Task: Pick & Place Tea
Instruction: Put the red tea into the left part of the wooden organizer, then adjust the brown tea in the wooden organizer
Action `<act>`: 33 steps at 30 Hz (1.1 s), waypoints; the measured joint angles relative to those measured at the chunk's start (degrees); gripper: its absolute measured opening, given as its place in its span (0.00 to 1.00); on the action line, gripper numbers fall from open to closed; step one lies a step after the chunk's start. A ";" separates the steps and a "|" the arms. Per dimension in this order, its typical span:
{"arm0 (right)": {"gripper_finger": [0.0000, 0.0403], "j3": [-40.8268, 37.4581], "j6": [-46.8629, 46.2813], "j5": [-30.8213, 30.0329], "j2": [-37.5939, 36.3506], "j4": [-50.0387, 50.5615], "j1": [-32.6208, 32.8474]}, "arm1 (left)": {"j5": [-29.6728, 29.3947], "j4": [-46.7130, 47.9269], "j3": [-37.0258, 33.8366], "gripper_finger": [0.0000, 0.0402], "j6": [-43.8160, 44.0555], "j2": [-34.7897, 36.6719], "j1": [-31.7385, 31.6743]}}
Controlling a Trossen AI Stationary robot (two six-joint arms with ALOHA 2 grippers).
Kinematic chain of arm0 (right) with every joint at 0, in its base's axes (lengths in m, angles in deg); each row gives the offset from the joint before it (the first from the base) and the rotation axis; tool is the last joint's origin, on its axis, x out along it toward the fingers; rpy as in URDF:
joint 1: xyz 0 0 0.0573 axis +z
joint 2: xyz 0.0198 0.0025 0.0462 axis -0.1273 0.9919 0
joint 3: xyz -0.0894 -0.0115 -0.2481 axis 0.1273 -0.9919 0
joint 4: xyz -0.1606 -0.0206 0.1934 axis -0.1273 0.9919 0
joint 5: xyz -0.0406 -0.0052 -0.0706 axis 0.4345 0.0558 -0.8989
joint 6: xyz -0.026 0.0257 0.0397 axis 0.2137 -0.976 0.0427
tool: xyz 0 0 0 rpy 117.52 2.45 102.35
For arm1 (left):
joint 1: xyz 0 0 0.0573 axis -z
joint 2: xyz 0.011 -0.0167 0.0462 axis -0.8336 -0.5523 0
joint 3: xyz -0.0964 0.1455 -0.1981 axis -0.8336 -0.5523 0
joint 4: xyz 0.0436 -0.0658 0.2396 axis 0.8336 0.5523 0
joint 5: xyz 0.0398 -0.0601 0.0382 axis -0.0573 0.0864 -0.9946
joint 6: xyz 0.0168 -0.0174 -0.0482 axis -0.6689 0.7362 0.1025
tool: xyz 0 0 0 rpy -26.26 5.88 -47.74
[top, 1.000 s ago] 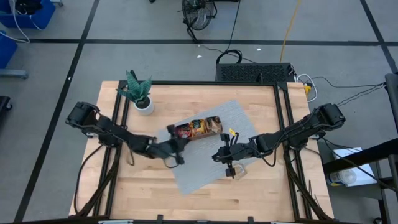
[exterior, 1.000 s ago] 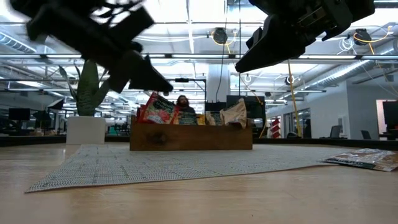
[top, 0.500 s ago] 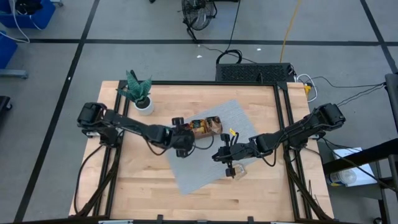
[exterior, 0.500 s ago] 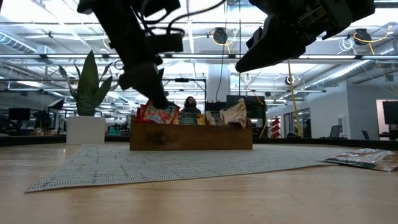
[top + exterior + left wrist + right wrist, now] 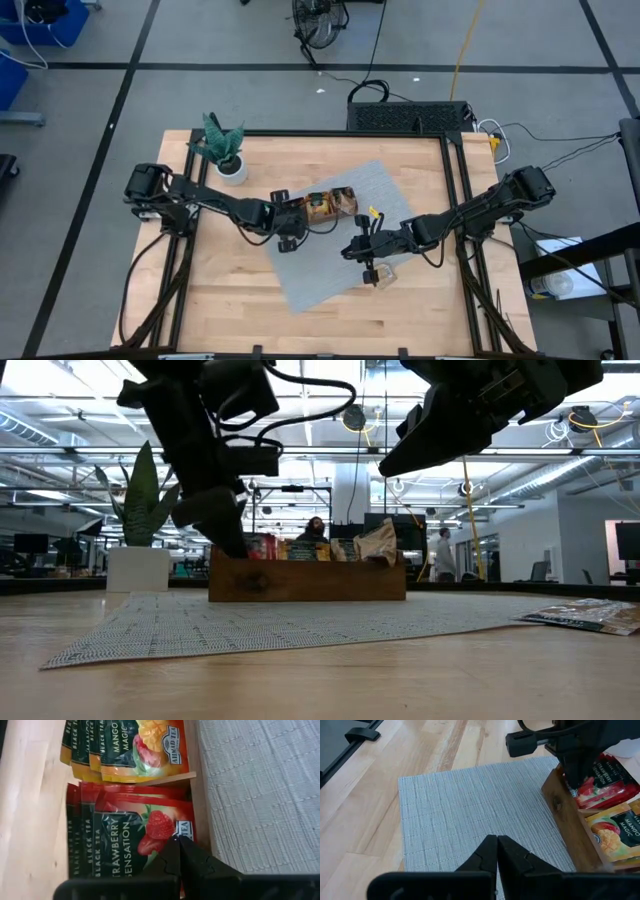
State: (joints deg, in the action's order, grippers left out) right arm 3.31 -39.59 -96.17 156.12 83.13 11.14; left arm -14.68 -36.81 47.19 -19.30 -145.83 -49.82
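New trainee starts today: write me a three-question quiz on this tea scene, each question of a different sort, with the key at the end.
1. True or false: the left jaws stand wide open.
2. Which sachets fill the compartment next to the strawberry sachets in the wooden tray? A mango, B mint, C none.
3. Fill in: the right jaws hang shut above the grey ___.
Key: 1 false, they are shut at the strawberry sachets; 2 A, mango sachets; 3 mat.

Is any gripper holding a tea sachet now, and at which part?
Cannot be told: the left gripper is shut at the strawberry sachets in the wooden tray. The right gripper holds nothing.
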 joint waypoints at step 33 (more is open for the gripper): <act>0.05 0.00 -11.73 2.76 -1.40 13.89 13.32 | -0.61 -21.54 -0.75 0.03 -5.55 6.00 16.41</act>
State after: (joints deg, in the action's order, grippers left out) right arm 3.31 -51.32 -93.41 154.72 97.02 24.46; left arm -15.28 -58.36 46.44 -24.86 -139.84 -33.41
